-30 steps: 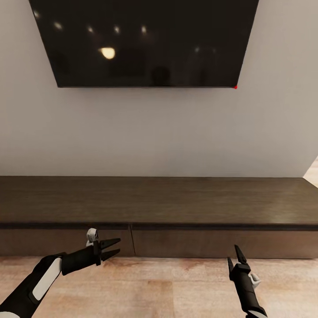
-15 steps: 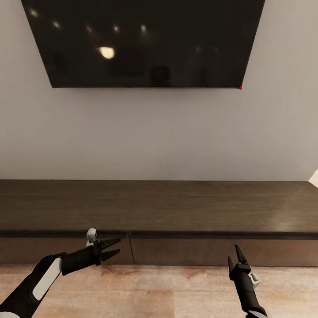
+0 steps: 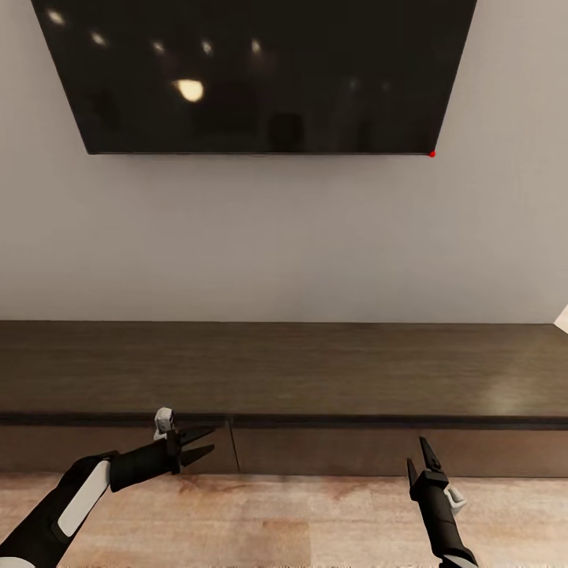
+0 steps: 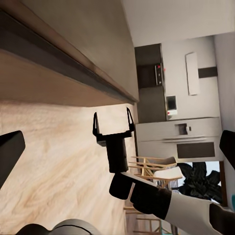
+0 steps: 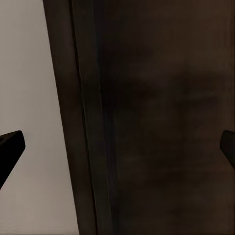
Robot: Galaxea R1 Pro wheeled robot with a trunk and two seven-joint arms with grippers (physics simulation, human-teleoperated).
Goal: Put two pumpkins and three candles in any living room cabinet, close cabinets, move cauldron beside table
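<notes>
From the head view, the left pincer [image 3: 202, 443] is held low above the wooden floor [image 3: 315, 521], its two dark fingers spread apart and holding nothing. Just beyond its fingertips stands the cabinet [image 3: 315, 371], a long low dark-brown unit with a flat top, and the vertical seam between two of its front panels lies just to the right of this pincer. All front panels look flush and closed. The right pincer [image 3: 418, 461] points upward toward the cabinet front, well apart from the left one, its fingers also released and with nothing between them. Above both pincers, on the pale wall [image 3: 284, 237], hangs a large black television [image 3: 260, 71] with a small red light at its lower right corner.

From the left wrist view, the right pincer [image 4: 113, 125] is seen across the floor [image 4: 54, 161], its two fingers standing apart. Beside it runs the cabinet [image 4: 73, 44] edge with a dark gap under its top. Farther behind this pincer there is a kitchen area with a refrigerator [image 4: 176, 142] and light wooden chairs [image 4: 152, 169].

From the right wrist view, the cabinet [image 5: 161, 117] surface is very close ahead of the pincer, dark brown, with the pale wall [image 5: 29, 88] next to it. The two fingertips [image 5: 11, 144] appear at opposite edges, wide apart
</notes>
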